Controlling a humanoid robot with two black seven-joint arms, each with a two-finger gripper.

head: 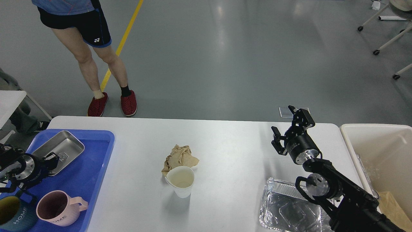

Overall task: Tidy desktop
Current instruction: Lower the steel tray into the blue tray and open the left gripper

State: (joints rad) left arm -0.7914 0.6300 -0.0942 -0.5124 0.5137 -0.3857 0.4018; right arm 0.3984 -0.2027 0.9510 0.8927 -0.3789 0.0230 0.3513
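The white desktop [231, 145] bears a crumpled brown paper [179, 157] and a white paper cup [181, 180] upright just in front of it, at the middle. An empty foil container [286, 209] lies at the front right, under my right arm. My left gripper [53, 160] is at the near edge of a steel tray [61, 149] and looks shut on it; the steel tray is being lowered over the far part of the blue tray [107, 137]. My right gripper [284, 120] is open and empty above the desktop's far right.
A pink mug [56, 209] and a dark teal mug [11, 215] stand in the blue tray's near end. A cream-beige bin [376, 129] with paper in it stands off the right edge. A person [96, 51] stands at the table's far left side.
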